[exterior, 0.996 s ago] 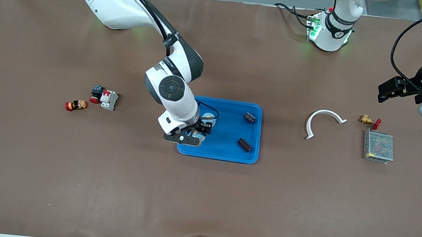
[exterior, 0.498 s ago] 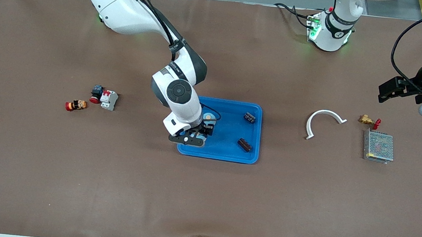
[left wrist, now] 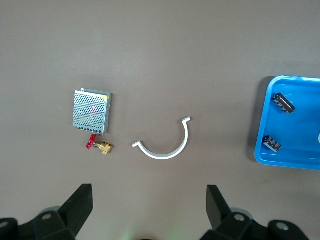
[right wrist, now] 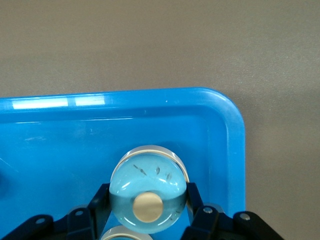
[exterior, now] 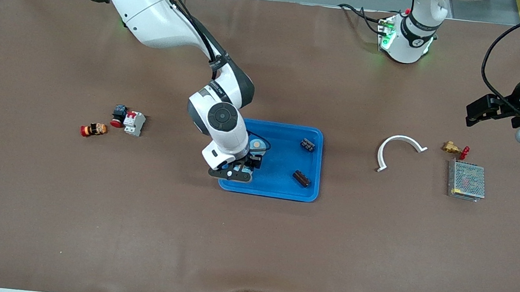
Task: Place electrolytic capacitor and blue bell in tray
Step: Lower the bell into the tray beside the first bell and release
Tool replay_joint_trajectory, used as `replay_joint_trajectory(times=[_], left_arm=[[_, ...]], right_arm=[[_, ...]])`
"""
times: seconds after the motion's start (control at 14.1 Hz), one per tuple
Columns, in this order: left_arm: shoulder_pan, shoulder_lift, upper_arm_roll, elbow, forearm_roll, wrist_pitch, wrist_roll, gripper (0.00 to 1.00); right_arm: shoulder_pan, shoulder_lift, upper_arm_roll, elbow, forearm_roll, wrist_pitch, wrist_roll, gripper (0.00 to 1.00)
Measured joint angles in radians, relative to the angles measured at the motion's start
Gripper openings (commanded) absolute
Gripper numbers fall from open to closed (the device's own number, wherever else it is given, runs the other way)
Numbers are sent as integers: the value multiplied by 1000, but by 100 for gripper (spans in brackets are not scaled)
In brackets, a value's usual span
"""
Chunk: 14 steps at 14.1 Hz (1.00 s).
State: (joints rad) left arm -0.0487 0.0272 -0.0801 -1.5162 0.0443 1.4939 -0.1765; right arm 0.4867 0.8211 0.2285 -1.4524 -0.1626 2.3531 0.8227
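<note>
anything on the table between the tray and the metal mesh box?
Yes: a white curved plastic piece lies between the tray and the metal mesh box, clear in front and left wrist views.

Tray: shallow bright blue rectangle, rounded corners, raised rim, flat on desk.

Blue bell: pale blue glossy dome, cream button on top, silver rim; clamped between fingers of my right hand, over tray's corner toward right arm's end, nearer front camera.

Two electrolytic capacitors in tray, lying on sides, dark cylinders, both toward left arm's end: one by rim farther from camera, other nearer camera, apart.
</note>
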Motion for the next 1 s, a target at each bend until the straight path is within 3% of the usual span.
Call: replay_joint_trajectory(times=[0.78, 0.85, 1.0], left_arm=[[3, 0, 5, 0, 0, 0, 1, 100], [3, 0, 5, 0, 0, 0, 1, 100], [3, 0, 5, 0, 0, 0, 1, 100]], right_arm=[[3, 25, 0, 0, -18, 28, 0, 45], [4, 26, 0, 0, -18, 28, 0, 50], [6, 26, 0, 0, -19, 28, 0, 100]])
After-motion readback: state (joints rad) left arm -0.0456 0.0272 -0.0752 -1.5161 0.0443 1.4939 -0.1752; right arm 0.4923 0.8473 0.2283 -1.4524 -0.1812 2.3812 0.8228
